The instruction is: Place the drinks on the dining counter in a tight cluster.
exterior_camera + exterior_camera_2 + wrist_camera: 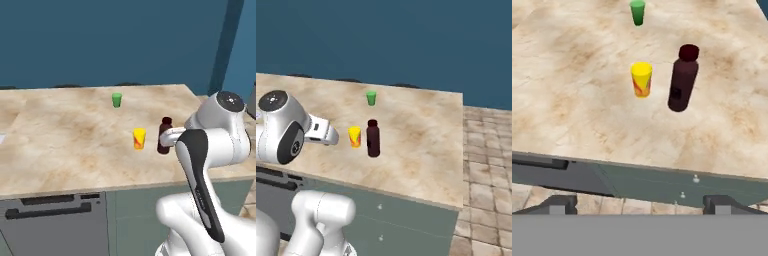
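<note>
On the dining counter [60, 145] [426, 150] [572, 100] a dark maroon capped bottle [164, 136] [373, 138] [683, 78] stands upright near the front edge. A small yellow can with a red-orange label [139, 138] [355, 136] [641, 79] stands close to its left, apart from it. Farther back is a small green cup [117, 100] [371, 98] [637, 12]. My gripper [641, 204] is open and holds nothing. It hangs in front of the counter's edge and looks down at the bottle and the can.
A dark blue wall runs behind the counter. Below the marble top are grey-green cabinet fronts [677, 182] and a grey dishwasher front [55, 220]. A tiled floor [486, 175] lies past the counter's right end. My white arm [200, 165] rises in front of the counter.
</note>
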